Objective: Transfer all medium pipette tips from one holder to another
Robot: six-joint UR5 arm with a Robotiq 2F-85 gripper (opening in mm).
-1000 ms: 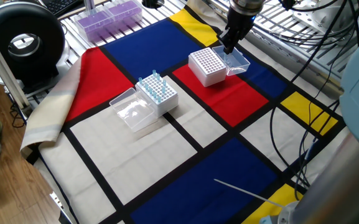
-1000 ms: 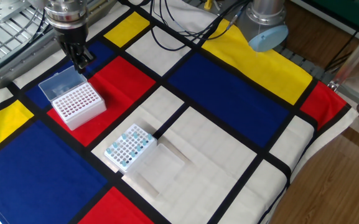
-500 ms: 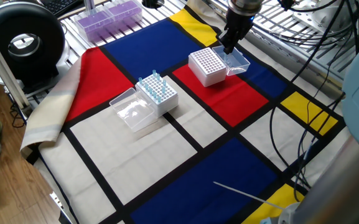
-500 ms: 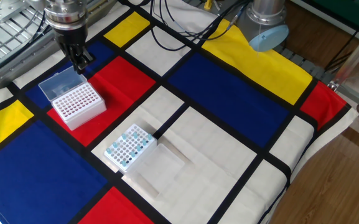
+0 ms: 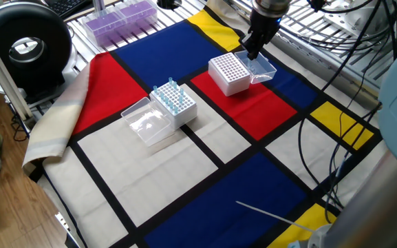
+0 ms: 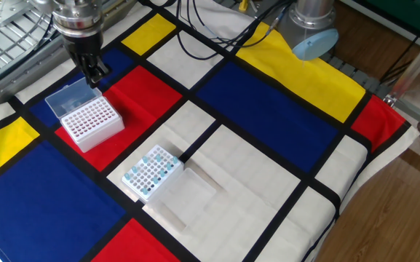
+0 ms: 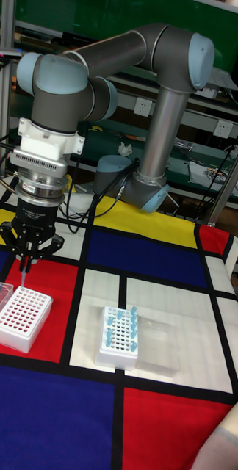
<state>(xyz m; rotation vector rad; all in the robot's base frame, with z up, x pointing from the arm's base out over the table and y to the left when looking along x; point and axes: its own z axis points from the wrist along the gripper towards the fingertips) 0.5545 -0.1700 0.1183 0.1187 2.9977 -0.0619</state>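
Observation:
My gripper [image 7: 26, 262] hangs just above the back edge of a white holder [image 7: 20, 317] whose holes look vacant. It is shut on one medium pipette tip [image 7: 24, 279], a thin cone pointing down. In the fixed views the gripper [image 5: 251, 49] [image 6: 93, 71] stands over the same holder [image 5: 228, 72] [image 6: 89, 122], beside that holder's open clear lid [image 5: 261, 67]. A second white holder [image 5: 175, 105] [image 6: 151, 172] [image 7: 119, 335] nearer the cloth's middle carries several blue-topped tips, with its clear lid [image 5: 145, 122] lying open.
A box of purple-tinted racks [image 5: 119, 17] sits at the back left by a black round device [image 5: 26, 43]. Cables [image 5: 336, 138] trail over the cloth's right side. A thin white strip sticks out from the arm's base. The arm's base [image 6: 311, 29] stands at the cloth's edge.

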